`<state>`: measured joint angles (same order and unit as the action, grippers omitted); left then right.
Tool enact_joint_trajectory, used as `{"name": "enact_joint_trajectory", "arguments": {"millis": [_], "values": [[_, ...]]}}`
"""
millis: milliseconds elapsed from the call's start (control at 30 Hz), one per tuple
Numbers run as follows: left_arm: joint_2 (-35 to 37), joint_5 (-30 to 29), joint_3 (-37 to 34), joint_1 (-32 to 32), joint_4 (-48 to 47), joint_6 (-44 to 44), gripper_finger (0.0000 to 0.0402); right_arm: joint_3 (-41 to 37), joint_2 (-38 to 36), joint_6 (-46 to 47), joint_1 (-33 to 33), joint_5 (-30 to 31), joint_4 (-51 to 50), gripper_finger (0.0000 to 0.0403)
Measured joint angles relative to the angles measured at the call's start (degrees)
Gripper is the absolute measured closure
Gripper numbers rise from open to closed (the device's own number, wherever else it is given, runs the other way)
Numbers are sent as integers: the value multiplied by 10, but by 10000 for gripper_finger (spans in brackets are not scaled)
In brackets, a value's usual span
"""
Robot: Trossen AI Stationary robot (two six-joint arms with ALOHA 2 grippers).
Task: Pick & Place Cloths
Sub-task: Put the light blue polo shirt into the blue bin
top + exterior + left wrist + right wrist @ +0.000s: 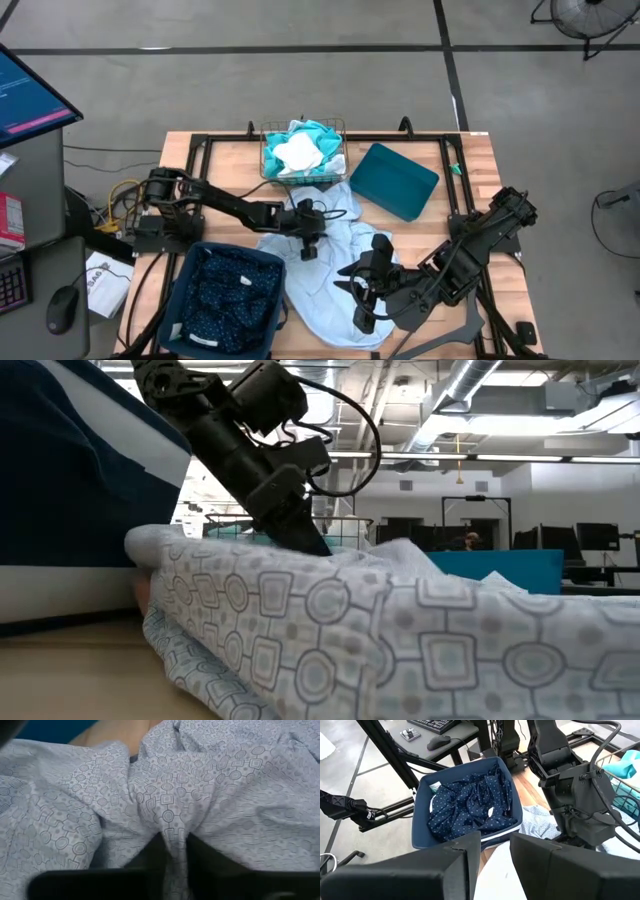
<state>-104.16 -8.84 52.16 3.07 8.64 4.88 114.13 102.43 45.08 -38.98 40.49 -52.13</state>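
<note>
My left tool is pressed down into the pale blue cloth on the table, its fingers pinched on a ridge of fabric. The cloth stretches from this tool toward my right tool, which hovers part-open over its far end, holding nothing.

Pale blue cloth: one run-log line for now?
left gripper: fingers pinching pale blue cloth fold | right gripper: above cloth, nothing held | navy dotted cloth: in bin
</note>
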Motion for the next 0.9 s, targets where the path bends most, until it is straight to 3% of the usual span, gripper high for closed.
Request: {"name": "enact_joint_trajectory", "arguments": {"millis": [67, 267, 600, 900], "values": [[1, 6, 0, 0, 0, 2, 387, 0, 0, 0, 0, 0, 1, 300], [61, 16, 2, 0, 1, 3, 400, 0, 0, 0, 0, 0, 4, 300], [298, -18, 2, -1, 22, -15, 401, 0, 0, 0, 0, 0, 4, 300], [508, -7, 2, -1, 132, -60, 401, 0, 0, -6, 1, 0, 3, 300]]}}
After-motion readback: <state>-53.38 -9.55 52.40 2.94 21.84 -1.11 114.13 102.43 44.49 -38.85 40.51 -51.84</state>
